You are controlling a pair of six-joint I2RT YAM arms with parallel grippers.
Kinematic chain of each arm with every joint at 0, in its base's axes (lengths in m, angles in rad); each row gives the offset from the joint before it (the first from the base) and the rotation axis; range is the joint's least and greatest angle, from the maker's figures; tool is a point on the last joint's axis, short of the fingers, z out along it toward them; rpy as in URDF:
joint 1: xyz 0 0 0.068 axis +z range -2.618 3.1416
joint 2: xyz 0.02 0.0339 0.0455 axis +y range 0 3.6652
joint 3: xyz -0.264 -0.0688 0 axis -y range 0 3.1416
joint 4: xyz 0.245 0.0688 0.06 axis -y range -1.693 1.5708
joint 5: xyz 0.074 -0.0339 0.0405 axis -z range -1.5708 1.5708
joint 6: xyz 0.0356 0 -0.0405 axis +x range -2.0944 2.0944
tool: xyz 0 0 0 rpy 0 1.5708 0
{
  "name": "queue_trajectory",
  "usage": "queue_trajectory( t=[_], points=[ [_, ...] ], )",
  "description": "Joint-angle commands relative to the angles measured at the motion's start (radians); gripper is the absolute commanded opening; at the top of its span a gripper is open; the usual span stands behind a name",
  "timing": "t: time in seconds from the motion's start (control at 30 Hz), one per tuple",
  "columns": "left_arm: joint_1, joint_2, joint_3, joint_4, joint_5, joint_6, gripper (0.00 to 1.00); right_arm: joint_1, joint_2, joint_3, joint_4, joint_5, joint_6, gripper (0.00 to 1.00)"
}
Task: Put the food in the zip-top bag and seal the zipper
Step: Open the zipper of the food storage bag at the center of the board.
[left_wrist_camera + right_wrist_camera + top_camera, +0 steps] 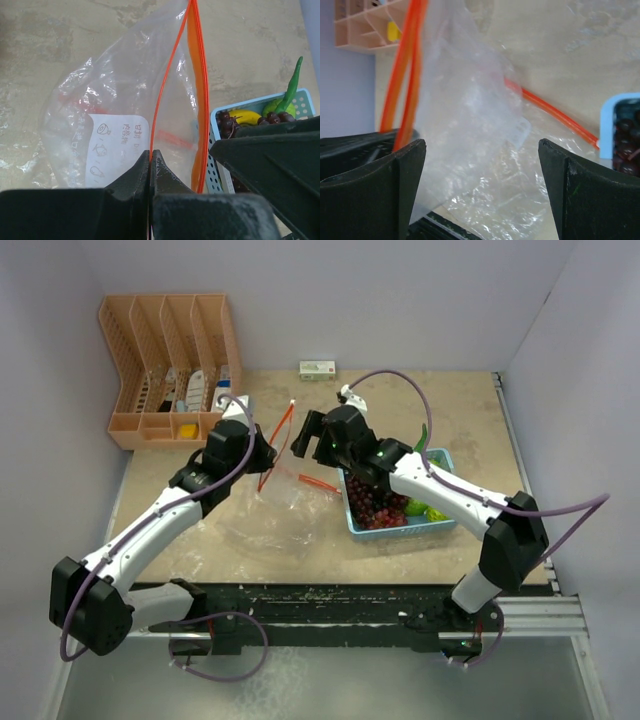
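Note:
The clear zip-top bag (280,510) lies on the table left of the basket, its mouth lifted. My left gripper (266,452) is shut on one orange-red zipper (156,105) edge and holds it up; the gripper (150,156) pinches the strip between its tips. The other zipper edge (201,95) hangs beside it. My right gripper (305,435) is open and empty just right of the raised mouth; the bag (475,115) is still beyond its fingertips (410,165). The food, grapes (375,505), banana (245,116), green pepper (292,82), lies in the basket.
The light-blue basket (440,525) stands right of the bag under my right arm. An orange desk organizer (165,370) stands at the back left. A small white box (318,370) lies at the back wall.

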Motion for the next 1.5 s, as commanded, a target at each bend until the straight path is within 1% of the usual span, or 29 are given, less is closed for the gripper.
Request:
queue_trajectory(
  t=[0.0,0.1,0.33,0.43,0.53,0.6,0.77,0.87,0.93,1.0,1.1,1.13,1.17,1.23,1.3,1.33,1.47],
  points=[
    [-0.001,-0.016,-0.009,0.052,0.009,-0.012,0.0,0.004,-0.027,0.03,0.156,-0.04,0.014,0.95],
    [-0.001,-0.014,-0.016,0.056,0.005,-0.008,0.0,0.004,-0.009,0.043,0.173,-0.047,0.01,0.94],
    [-0.001,-0.001,-0.025,0.062,0.01,-0.01,0.0,0.004,0.098,0.17,0.103,-0.073,-0.01,0.93],
    [-0.001,-0.002,-0.023,0.065,0.005,-0.007,0.0,0.004,0.13,0.195,0.068,-0.077,-0.011,0.93],
    [-0.001,-0.004,-0.02,0.066,-0.003,-0.004,0.0,0.004,0.148,0.21,0.038,-0.083,-0.007,0.91],
    [-0.001,-0.007,-0.018,0.06,-0.016,0.0,0.0,0.005,0.142,0.208,-0.007,-0.056,0.0,0.91],
    [-0.001,-0.005,-0.016,0.056,-0.032,0.005,0.0,0.004,0.097,0.15,0.013,-0.039,0.014,0.89],
    [-0.001,-0.005,-0.012,0.058,-0.027,0.0,0.0,0.004,0.123,0.167,-0.011,-0.051,0.003,0.88],
    [-0.001,-0.011,-0.003,0.057,-0.033,0.005,0.0,0.004,0.157,0.184,-0.028,-0.053,-0.015,0.84],
    [-0.001,-0.02,0.016,0.048,-0.053,0.019,0.0,0.004,0.178,0.199,-0.056,-0.044,-0.031,0.83],
    [-0.001,-0.038,0.049,0.017,-0.086,0.048,0.0,0.004,0.181,0.195,-0.078,-0.033,-0.062,0.71],
    [-0.001,-0.041,0.057,0.01,-0.096,0.056,0.0,0.004,0.176,0.188,-0.079,-0.033,-0.074,0.63],
    [-0.001,-0.049,0.061,0.006,-0.101,0.062,0.0,0.004,0.169,0.179,-0.077,-0.031,-0.086,0.53],
    [-0.001,-0.06,0.065,0.002,-0.113,0.071,0.0,0.004,0.152,0.157,-0.074,-0.022,-0.108,0.29],
    [-0.001,-0.072,0.067,-0.006,-0.127,0.082,0.0,0.002,0.131,0.14,-0.096,0.019,-0.112,0.02],
    [-0.001,-0.077,0.071,-0.015,-0.141,0.092,0.0,0.002,0.122,0.134,-0.111,0.046,-0.114,0.0],
    [-0.001,-0.104,0.085,-0.072,-0.247,0.145,0.0,0.002,0.075,0.118,-0.18,0.169,-0.125,0.0]
  ],
)
